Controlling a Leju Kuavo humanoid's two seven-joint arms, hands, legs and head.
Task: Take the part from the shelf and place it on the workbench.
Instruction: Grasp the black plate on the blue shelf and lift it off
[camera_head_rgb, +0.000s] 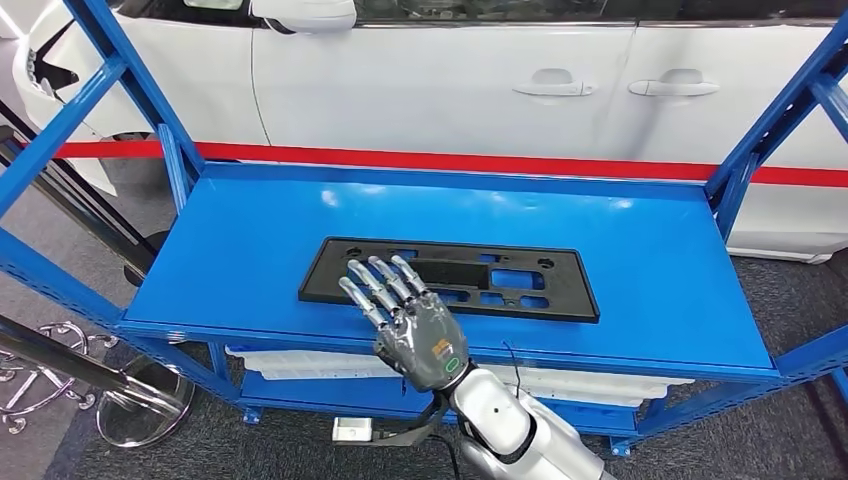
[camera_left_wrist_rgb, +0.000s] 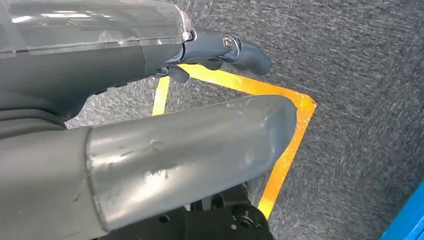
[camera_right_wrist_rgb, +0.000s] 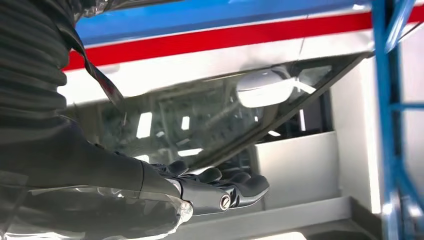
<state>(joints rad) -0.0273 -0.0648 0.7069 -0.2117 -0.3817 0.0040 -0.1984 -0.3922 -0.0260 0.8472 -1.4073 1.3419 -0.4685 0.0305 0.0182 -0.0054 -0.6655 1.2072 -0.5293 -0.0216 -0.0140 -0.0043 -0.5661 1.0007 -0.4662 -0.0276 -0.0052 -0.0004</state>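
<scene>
Your left hand (camera_left_wrist_rgb: 200, 125) hangs at the robot's side over grey carpet (camera_left_wrist_rgb: 360, 60) marked with yellow tape (camera_left_wrist_rgb: 292, 145); whether its fingers are spread or curled you cannot tell from the wrist view, though nothing seems to be in it. Moving left, your right hand (camera_head_rgb: 410, 315) reaches up over the front edge of the blue shelf (camera_head_rgb: 250, 260), palm down, fingers spread and straight, holding nothing. Its fingertips lie over the near left part of the black part (camera_head_rgb: 520, 285), which rests flat mid-shelf, probably so the fingers can close on that near edge. The white car (camera_head_rgb: 430, 90) stands behind.
</scene>
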